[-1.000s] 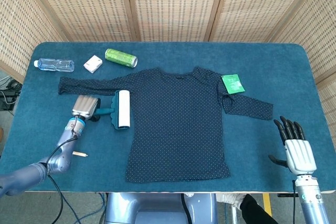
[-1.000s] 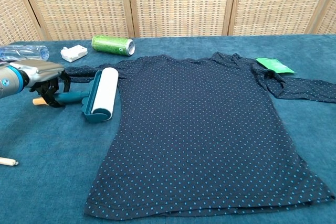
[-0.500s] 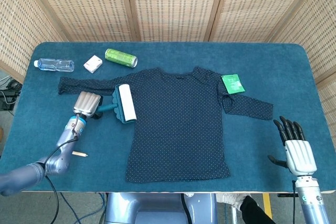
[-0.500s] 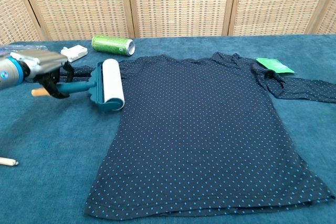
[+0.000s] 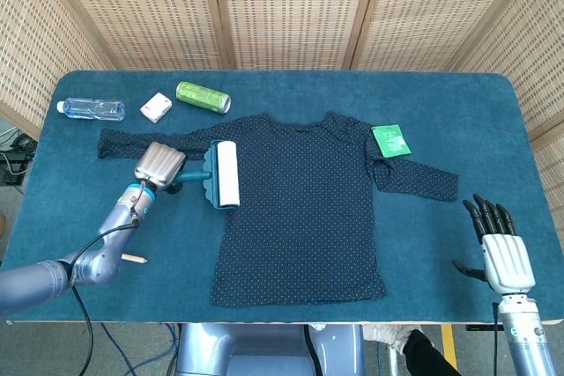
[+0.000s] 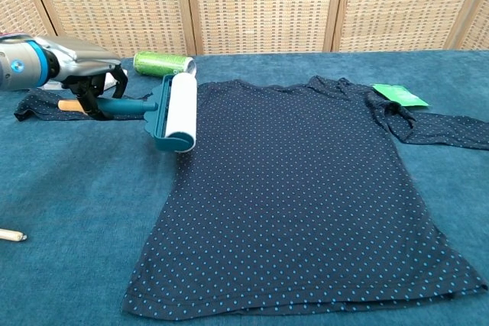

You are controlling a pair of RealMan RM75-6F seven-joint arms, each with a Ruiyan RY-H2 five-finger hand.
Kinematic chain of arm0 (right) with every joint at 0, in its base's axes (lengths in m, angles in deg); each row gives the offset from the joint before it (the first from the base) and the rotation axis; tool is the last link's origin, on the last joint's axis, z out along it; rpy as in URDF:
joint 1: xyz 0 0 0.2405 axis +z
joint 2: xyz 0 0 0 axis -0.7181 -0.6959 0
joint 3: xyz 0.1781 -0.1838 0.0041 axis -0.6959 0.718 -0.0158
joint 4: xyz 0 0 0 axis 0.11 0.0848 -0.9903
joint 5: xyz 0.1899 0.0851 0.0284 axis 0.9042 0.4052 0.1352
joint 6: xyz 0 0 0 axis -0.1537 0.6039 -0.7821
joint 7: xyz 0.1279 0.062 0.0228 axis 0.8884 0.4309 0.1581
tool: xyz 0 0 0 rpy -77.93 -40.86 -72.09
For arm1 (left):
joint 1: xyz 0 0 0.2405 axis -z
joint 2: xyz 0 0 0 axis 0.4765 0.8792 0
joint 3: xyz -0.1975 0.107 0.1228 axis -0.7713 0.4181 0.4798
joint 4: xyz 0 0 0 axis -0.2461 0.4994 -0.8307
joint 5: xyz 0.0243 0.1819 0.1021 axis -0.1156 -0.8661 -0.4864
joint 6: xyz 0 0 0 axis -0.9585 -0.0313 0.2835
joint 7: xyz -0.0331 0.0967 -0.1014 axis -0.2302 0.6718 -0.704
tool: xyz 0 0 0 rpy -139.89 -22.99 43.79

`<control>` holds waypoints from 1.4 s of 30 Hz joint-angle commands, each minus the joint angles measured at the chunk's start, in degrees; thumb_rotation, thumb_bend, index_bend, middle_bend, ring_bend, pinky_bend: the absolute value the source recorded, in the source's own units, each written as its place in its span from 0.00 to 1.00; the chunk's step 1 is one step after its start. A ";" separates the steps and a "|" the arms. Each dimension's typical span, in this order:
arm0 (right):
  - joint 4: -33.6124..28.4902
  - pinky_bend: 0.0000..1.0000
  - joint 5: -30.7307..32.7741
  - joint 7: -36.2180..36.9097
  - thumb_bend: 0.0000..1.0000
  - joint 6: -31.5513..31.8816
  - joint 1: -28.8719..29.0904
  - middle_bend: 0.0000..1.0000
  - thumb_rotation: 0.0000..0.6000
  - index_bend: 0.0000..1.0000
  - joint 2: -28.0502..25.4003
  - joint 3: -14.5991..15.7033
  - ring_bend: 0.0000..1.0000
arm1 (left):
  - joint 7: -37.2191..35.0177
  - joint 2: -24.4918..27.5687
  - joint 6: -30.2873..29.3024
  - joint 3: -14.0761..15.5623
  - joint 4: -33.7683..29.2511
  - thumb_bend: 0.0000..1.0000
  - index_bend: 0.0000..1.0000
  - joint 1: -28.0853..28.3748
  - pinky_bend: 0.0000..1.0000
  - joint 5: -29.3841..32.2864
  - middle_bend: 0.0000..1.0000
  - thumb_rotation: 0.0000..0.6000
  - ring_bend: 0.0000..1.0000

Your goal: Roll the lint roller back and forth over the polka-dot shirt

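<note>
Teal-handled lint roller [image 6: 173,113] | left hand [image 6: 82,66] is gripping its handle, left-centre | right hand [image 5: 502,251] is idling open-fingered | advice: keep drum flat, pressing lightly across shirt [image 6: 306,181]

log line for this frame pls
phase: roller at shirt edge | left hand: holds lint roller by handle | roller over left edge of polka-dot shirt | right hand: idle, holds nothing, fingers apart

A woven wicker folding screen [image 5: 282,6] backs the blue-covered table [image 5: 493,129].
</note>
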 commanded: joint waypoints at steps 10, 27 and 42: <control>0.61 0.00 1.03 -0.02 0.03 -1.28 0.33 0.00 1.00 0.00 0.19 -0.17 0.00 | 7.11 -2.13 3.52 4.94 1.77 0.65 0.89 8.93 0.70 12.41 0.82 1.00 0.71; 1.72 0.00 1.93 2.39 0.03 -3.44 0.93 0.00 1.00 0.00 0.14 -0.19 0.00 | 14.86 -11.22 3.44 8.61 7.64 0.65 0.89 20.25 0.70 24.44 0.82 1.00 0.71; 1.91 0.00 1.71 3.97 0.03 -3.95 1.12 0.00 1.00 0.00 -0.15 0.05 0.00 | 24.82 -21.52 2.32 5.72 15.54 0.65 0.89 32.34 0.70 41.57 0.82 1.00 0.71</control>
